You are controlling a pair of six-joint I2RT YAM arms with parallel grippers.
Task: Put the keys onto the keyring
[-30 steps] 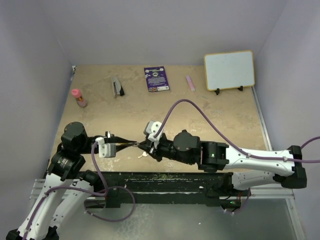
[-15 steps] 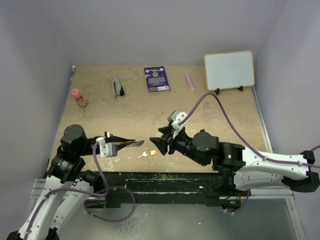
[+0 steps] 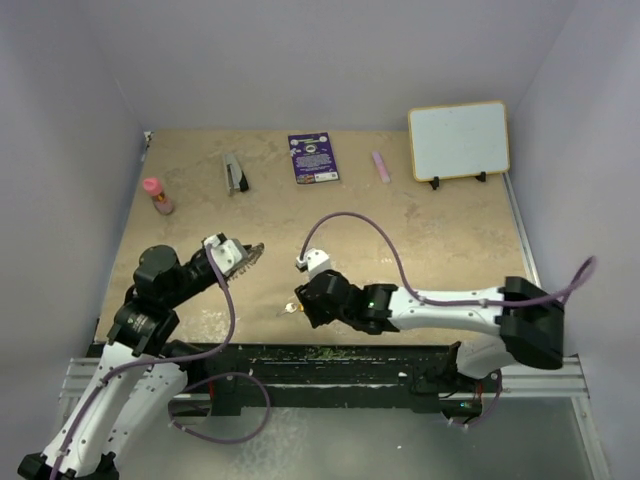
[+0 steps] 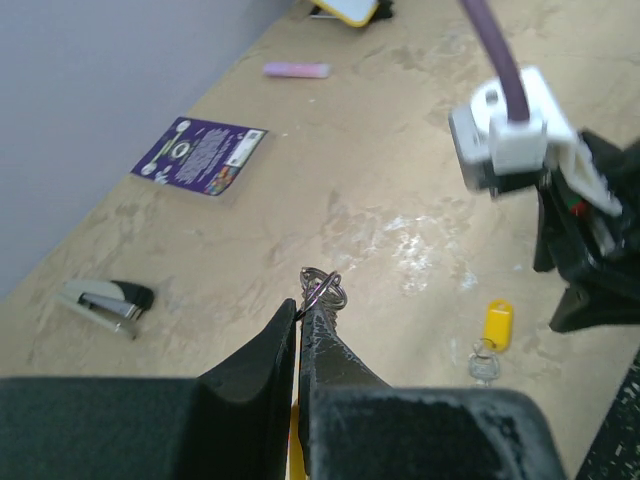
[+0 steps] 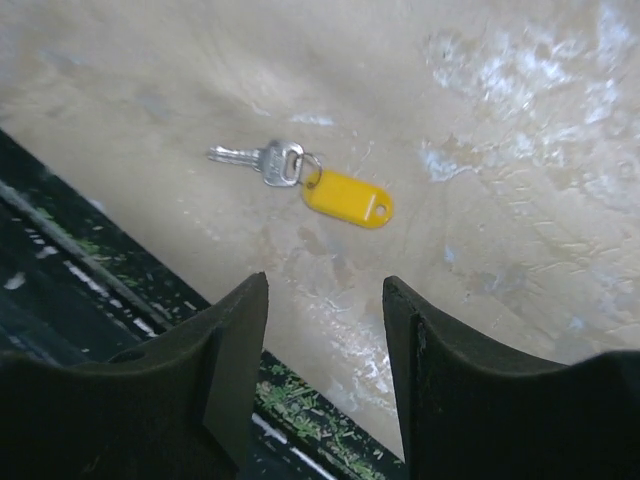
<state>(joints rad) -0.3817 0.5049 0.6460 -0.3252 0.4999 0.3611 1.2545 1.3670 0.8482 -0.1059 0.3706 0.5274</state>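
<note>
My left gripper (image 3: 252,250) is shut on the keyring (image 4: 322,288), a small silvery loop that sticks out past its fingertips, held above the table. One silver key (image 5: 268,160) with a yellow tag (image 5: 348,198) lies flat on the table near the front edge. It also shows in the top view (image 3: 291,308) and in the left wrist view (image 4: 495,330). My right gripper (image 5: 325,300) is open and empty, just above the table, with the key a short way ahead of its fingertips. In the top view the right gripper (image 3: 305,298) sits right beside the key.
A black rail (image 5: 90,290) runs along the table's front edge, close behind the right fingers. At the back stand a stapler (image 3: 235,172), a purple card (image 3: 313,157), a pink eraser (image 3: 381,165) and a whiteboard (image 3: 458,140). A pink-capped bottle (image 3: 157,196) is at the left.
The two grippers were together; the key now lies on the table. My left gripper sank and drew back with the keyring. My right gripper pulled away right, then returned over the key, open.
</note>
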